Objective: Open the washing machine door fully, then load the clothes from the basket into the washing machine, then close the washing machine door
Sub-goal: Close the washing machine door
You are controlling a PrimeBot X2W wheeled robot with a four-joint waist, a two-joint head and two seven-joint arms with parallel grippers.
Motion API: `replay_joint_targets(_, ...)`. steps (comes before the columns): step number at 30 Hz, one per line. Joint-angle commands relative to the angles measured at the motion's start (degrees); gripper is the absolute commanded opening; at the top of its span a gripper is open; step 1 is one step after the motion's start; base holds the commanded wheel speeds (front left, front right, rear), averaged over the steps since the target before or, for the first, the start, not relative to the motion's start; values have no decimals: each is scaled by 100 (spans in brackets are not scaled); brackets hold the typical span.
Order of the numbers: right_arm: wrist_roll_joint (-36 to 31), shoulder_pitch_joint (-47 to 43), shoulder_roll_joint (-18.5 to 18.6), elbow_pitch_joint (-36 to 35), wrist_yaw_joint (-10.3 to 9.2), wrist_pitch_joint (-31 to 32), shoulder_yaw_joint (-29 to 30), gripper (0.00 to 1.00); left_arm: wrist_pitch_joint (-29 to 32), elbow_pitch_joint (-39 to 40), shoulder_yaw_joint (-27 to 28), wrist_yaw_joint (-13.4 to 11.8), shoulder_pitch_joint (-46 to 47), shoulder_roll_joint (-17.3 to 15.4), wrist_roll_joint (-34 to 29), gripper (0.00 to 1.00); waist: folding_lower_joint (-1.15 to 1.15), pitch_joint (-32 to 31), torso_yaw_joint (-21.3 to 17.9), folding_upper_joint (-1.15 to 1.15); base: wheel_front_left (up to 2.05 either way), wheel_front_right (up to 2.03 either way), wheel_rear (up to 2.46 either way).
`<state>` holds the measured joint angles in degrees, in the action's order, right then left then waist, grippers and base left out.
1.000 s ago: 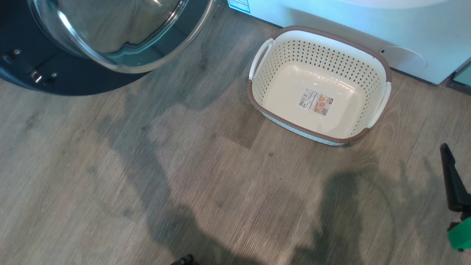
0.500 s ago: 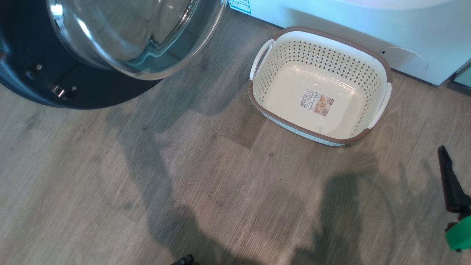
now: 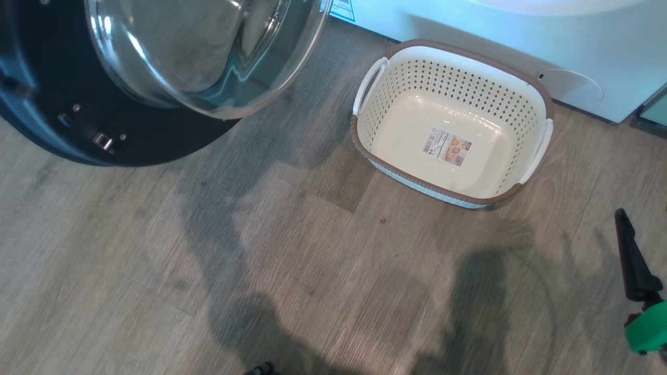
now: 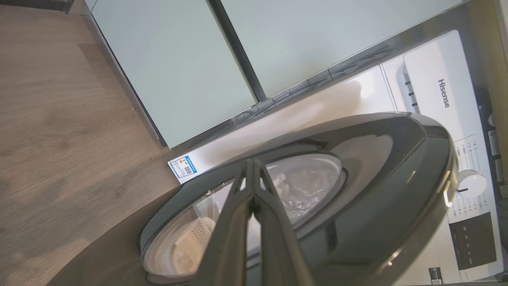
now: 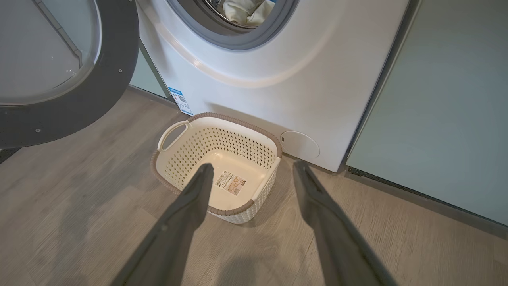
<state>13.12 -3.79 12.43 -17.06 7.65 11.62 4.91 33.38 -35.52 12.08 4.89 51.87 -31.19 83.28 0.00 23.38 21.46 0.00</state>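
Note:
The washing machine door (image 3: 156, 138), black-rimmed with a bulging glass bowl, hangs partly open at the upper left of the head view. In the left wrist view my left gripper (image 4: 253, 161) is shut and empty, its tips over the door's (image 4: 377, 167) outer face. The cream basket (image 3: 458, 48) stands empty on the floor before the white washing machine (image 3: 521, 47). Pale clothes (image 5: 244, 10) lie inside the drum. My right gripper (image 5: 252, 167) hangs open to the right of the basket. One of its dark fingers (image 3: 631, 258) shows at the lower right.
Mint-green cabinet panels (image 5: 448, 99) flank the machine on both sides (image 4: 178, 59). Wood-look floor (image 3: 260, 260) spreads in front of the basket. A round service flap (image 5: 299, 145) sits low on the machine, right behind the basket.
The door has swung further right and lower in the head view, with more of its black rim showing. The basket and my right gripper have barely shifted.

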Motion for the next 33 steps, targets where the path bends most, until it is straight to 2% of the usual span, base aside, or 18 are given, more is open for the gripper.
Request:
replay_joint_targets(1, 19, 167, 44, -158, -16, -15, -132, 100, 99, 264, 92, 60, 106, -343, 44, 0, 0, -18, -6, 0, 0, 0, 0)
replay_joint_targets(21, 92, 353, -273, 457, -16, -375, -401, 100, 498, 947, -33, 170, -262, -19, 309, 0, 0, -394, -151, 0, 0, 0, 0)
replay_joint_targets(33, 138, 433, -498, 916, -16, -655, -569, 100, 723, 1403, -156, 208, -714, 342, 506, 0, 0, -744, -258, 0, 0, 0, 0)
